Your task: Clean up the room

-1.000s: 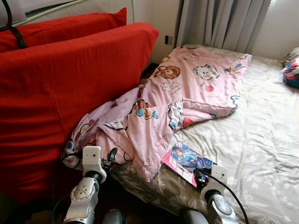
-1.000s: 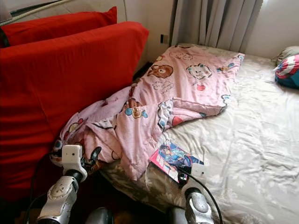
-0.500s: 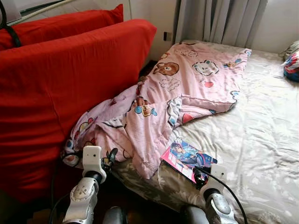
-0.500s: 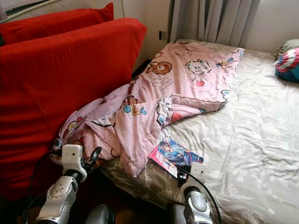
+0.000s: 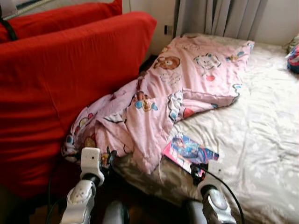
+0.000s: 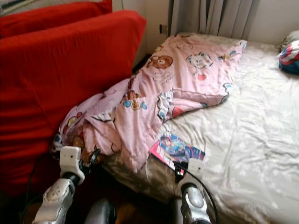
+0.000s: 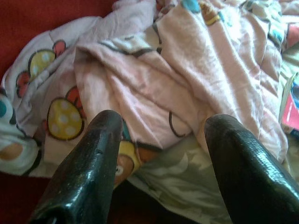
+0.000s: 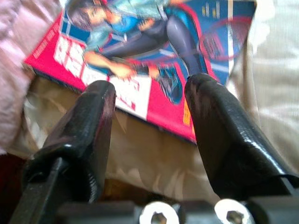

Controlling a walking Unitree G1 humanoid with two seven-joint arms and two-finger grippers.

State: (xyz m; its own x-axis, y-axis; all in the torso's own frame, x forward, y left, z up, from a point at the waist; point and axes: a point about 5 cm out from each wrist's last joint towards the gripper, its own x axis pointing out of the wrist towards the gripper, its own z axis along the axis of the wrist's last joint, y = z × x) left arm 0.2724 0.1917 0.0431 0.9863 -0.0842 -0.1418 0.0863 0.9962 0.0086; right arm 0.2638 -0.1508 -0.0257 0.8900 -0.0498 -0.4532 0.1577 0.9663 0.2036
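Comic book [image 8: 140,60] before parted right fingers [image 8: 224,135] (on bed [image 5: 261,140])

Soft daylight from the curtained window; all views slightly blurred.

My 2 black fingers [image 8: 88,135] frame a comic book [image 8: 154,56], pink-red with blue cover art. At 11 o'clock, a pink cartoon-animal blanket [image 5: 187,84]; at 9, a red sofa [image 5: 56,84]; beige floral sheet [image 5: 261,135].

Pink blanket [image 5: 187,88] beside the comic book [image 5: 189,153], colourful bundle [image 5: 294,58] cut by picture edge
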